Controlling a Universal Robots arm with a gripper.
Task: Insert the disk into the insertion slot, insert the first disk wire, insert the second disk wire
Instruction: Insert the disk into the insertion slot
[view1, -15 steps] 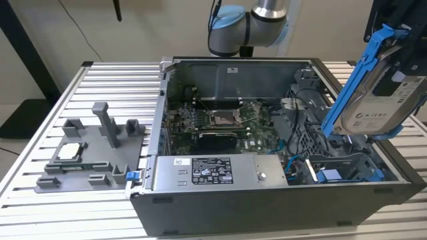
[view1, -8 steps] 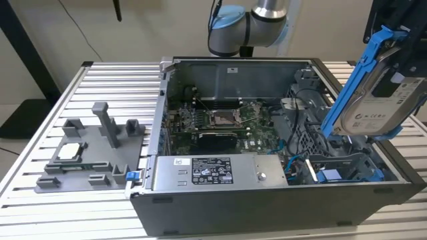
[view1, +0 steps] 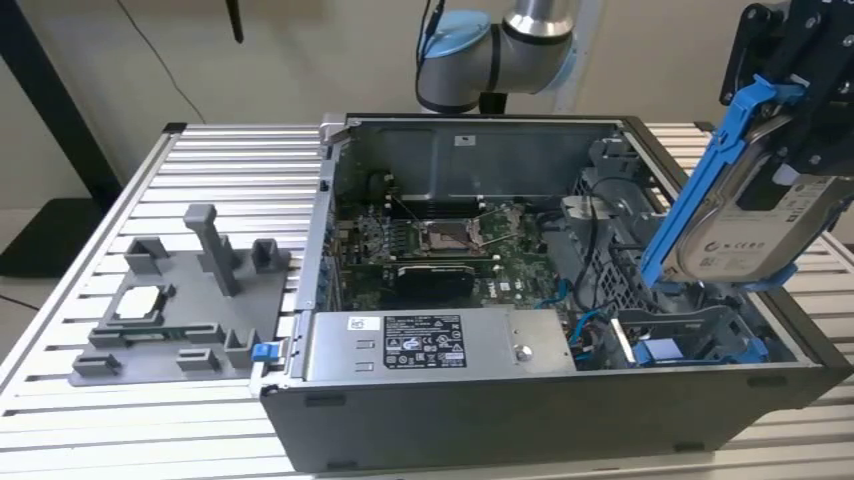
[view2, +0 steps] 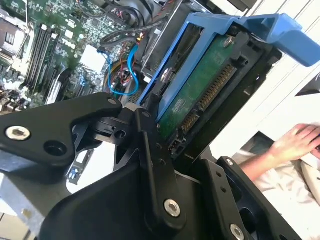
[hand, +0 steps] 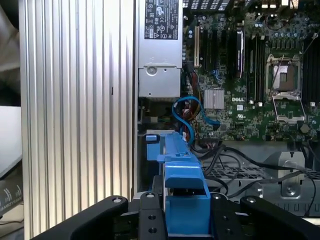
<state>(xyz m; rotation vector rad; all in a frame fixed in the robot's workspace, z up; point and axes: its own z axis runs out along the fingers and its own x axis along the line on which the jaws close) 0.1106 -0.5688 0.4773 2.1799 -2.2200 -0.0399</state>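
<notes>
My gripper (view1: 805, 120) is shut on the disk (view1: 761, 225), a silver drive in a blue plastic carrier (view1: 707, 170). It holds the disk tilted in the air over the open computer case, at the exterior view's right. The insertion slot (view1: 687, 335), a dark grey bay with blue fittings, lies below the disk in the case's near right corner. Blue disk wires (view1: 587, 330) curl beside that bay. In the second wrist view the disk's green circuit board (view2: 200, 95) and connectors face the camera. In the first wrist view the carrier (hand: 182, 185) sits between my black fingers (hand: 145, 212), above the blue wires (hand: 187, 112).
The case stands on a slatted aluminium table (view1: 200, 170). A grey power supply (view1: 427, 345) fills the case's front, with the silver processor socket (view1: 447, 238) behind it. A grey fixture (view1: 187, 300) sits at the exterior view's left. A person's hand (view2: 295, 142) rests beyond the table.
</notes>
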